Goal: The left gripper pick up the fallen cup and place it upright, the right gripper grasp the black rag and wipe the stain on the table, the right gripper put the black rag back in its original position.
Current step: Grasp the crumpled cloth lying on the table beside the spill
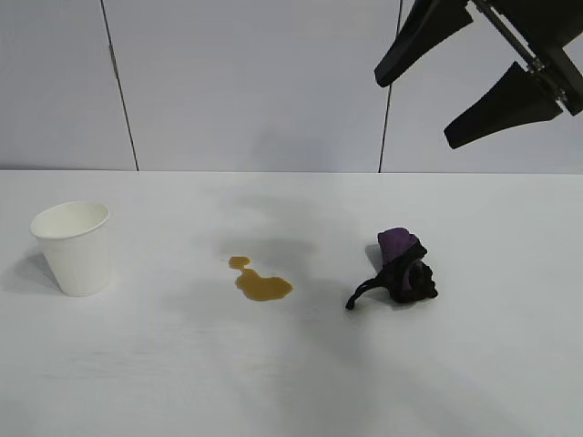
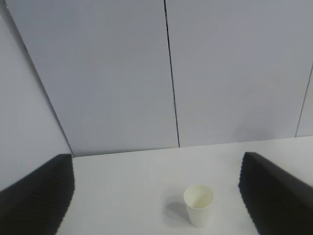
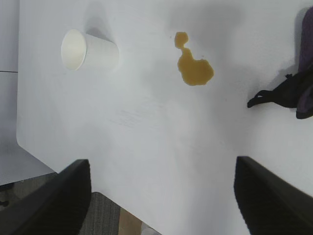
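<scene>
Stands upright left of the stain point(image 1: 261, 281): cup point(image 1: 74, 247), released. Hover spread and empty above the black rag point(image 1: 403, 268): right gripper point(image 1: 428, 102) fingers, ready to grasp.

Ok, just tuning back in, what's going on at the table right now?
The cup stands upright on the table, with nothing holding it. The stain is unwiped and the black rag lies untouched beside it. The right gripper hangs open above the rag. The left gripper is open, away from the cup.
</scene>
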Motion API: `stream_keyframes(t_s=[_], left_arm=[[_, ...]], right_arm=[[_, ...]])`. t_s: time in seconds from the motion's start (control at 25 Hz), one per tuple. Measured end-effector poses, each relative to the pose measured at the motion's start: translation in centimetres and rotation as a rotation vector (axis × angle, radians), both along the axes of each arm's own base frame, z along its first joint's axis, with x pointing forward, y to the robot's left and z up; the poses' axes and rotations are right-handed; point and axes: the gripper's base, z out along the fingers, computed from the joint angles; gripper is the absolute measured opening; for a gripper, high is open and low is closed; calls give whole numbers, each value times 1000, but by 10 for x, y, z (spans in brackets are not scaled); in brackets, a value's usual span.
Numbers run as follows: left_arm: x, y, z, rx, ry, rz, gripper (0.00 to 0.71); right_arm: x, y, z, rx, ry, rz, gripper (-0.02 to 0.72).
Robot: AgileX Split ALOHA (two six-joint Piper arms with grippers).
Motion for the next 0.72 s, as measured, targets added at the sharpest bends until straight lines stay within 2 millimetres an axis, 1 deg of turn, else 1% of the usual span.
stream_keyframes(t_s=[0.12, 0.16, 0.24, 0.28, 0.44, 0.52, 0.6, 0.72], left_arm=[[-30, -8, -16, 11, -48, -4, 660], [-36, -10, -22, 14, -67, -7, 660], [-40, -13, -36, 8, -74, -26, 660], [-37, -13, -44, -1, -54, -38, 660], [3, -5, -73, -57, 119, -71, 660], [17, 0, -88, -69, 191, -94, 660], [31, 9, -106, -60, 275, -77, 660], [46, 24, -129, -29, 381, -48, 660]], right_arm=[[0, 0, 0, 0, 0, 0, 558], [0, 0, 0, 0, -1, 1, 558], [0, 0, 0, -2, -3, 7, 558], [0, 0, 0, -3, -3, 11, 558], [-1, 1, 1, -3, 1, 28, 558], [-1, 1, 4, -2, 0, 40, 558], [-1, 1, 9, 0, -6, 50, 558], [0, 2, 17, 4, -20, 63, 558]])
